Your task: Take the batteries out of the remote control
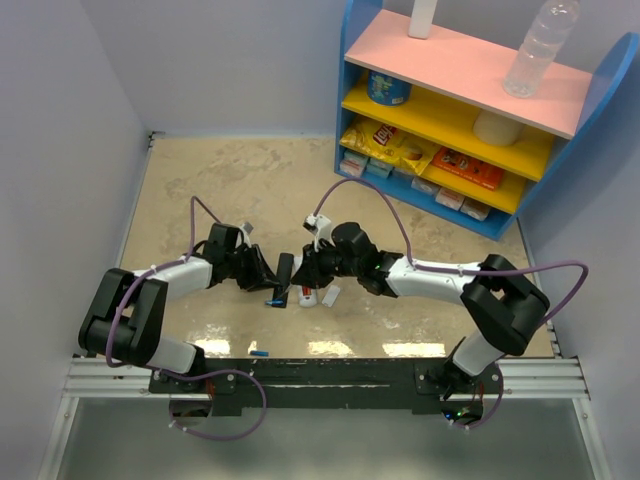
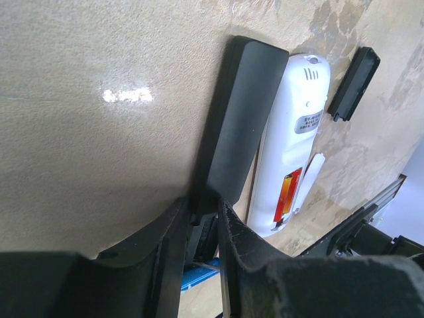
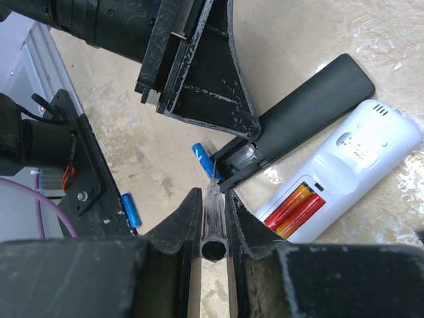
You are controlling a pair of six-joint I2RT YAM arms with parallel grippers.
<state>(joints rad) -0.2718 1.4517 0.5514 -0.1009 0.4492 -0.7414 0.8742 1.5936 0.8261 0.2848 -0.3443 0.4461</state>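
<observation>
My left gripper (image 2: pixel 202 207) is shut on the near end of a black remote (image 2: pixel 233 119), which rests on the table (image 1: pixel 283 272). My right gripper (image 3: pixel 212 197) is shut on a clear-handled pick tool (image 3: pixel 214 215). The tool's tip touches the black remote's open battery bay (image 3: pixel 242 159), where a blue battery (image 3: pixel 201 158) sticks out. A second blue battery (image 3: pixel 132 209) lies loose on the table. A white remote (image 3: pixel 354 165) lies beside the black one, its bay open with two orange-red batteries (image 3: pixel 298 207) inside.
A black cover plate (image 2: pixel 354 85) and a white cover plate (image 2: pixel 311 173) lie by the white remote. One blue battery lies near the table's front edge (image 1: pixel 260 352). A blue shelf unit (image 1: pixel 470 110) with snacks and a bottle stands at the back right.
</observation>
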